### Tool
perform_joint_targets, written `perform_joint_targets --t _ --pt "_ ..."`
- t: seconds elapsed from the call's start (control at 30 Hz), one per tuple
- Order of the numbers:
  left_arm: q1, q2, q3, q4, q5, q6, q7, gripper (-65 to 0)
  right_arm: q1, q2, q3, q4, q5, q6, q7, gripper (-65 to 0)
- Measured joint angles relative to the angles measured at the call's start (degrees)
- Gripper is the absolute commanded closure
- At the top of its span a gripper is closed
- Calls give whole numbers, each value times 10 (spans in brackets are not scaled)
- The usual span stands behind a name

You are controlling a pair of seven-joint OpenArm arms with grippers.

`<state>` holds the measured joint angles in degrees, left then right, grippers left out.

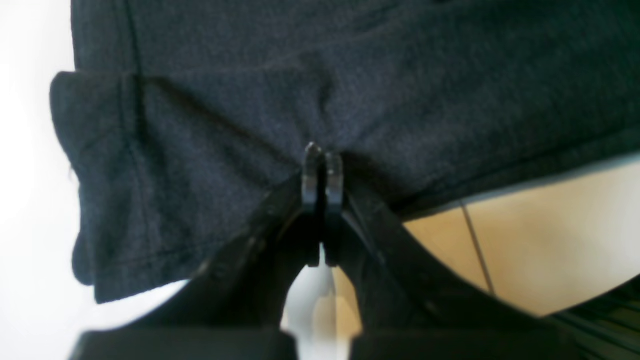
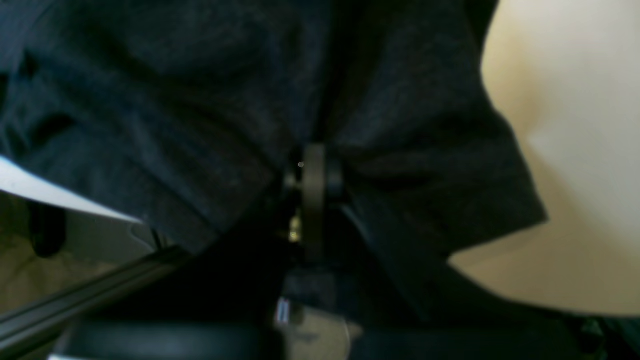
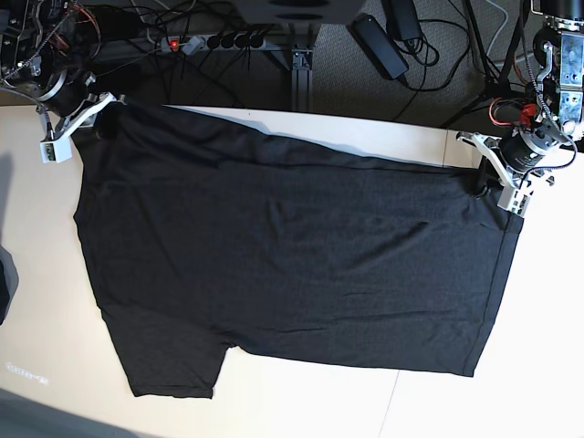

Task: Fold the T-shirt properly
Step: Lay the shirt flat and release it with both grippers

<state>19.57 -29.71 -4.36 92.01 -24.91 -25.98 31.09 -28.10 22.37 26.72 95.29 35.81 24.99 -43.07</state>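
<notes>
The black T-shirt [image 3: 292, 246] lies across the table, plain side up, with its far side lifted. Its hem [image 3: 500, 274] runs along the right and one sleeve [image 3: 173, 365] points toward the front left. At the shirt's far right corner my left gripper [image 3: 481, 182] is shut on the fabric. The left wrist view shows its fingertips [image 1: 322, 160] pinched together on the cloth [image 1: 350, 75] near a folded, stitched edge. My right gripper [image 3: 102, 114] is shut on the far left corner. Up close, that gripper [image 2: 315, 170] is buried in bunched dark jersey [image 2: 175, 100].
The pale table [image 3: 301, 401] shows bare strips in front of and to both sides of the shirt. Beyond its far edge lie a power strip [image 3: 219, 41], cables and a black adapter [image 3: 379, 41] on the floor. A dark object [image 3: 5, 278] sits at the left border.
</notes>
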Motion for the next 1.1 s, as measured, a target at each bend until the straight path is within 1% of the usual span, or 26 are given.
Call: perform_joint_targets --t 0.23,0.37,0.63,0.77,0.9,0.93,1.03,1.07,1.1 --pt "45 2 0 55 6 -2 12 0 0 5 22 -2 4 0 -10 0" --pt "74 9 -12 83 9 -2 3 0 0 10 22 -2 5 0 -16 0" --pt "74 12 -49 89 2 -2 -1 0 0 11 23 -2 23 0 -31 0" --pt "71 12 -98 112 -26 -1 -7 0 0 11 23 -2 24 0 -31 0" --pt "34 11 -153 115 -95 0 13 0 0 11 23 -2 23 0 -31 0" --pt "21 11 -161 115 -100 0 21 -28 0 11 23 -2 23 0 -30 0" --pt "-19 11 -162 112 -103 -1 21 -158 0 11 23 -2 24 0 -30 0" --pt "-35 12 -158 103 -104 -1 19 -193 0 12 23 -2 24 0 -28 0" --pt "-54 12 -152 88 -103 -1 21 -213 0 11 23 -2 24 0 -26 0"
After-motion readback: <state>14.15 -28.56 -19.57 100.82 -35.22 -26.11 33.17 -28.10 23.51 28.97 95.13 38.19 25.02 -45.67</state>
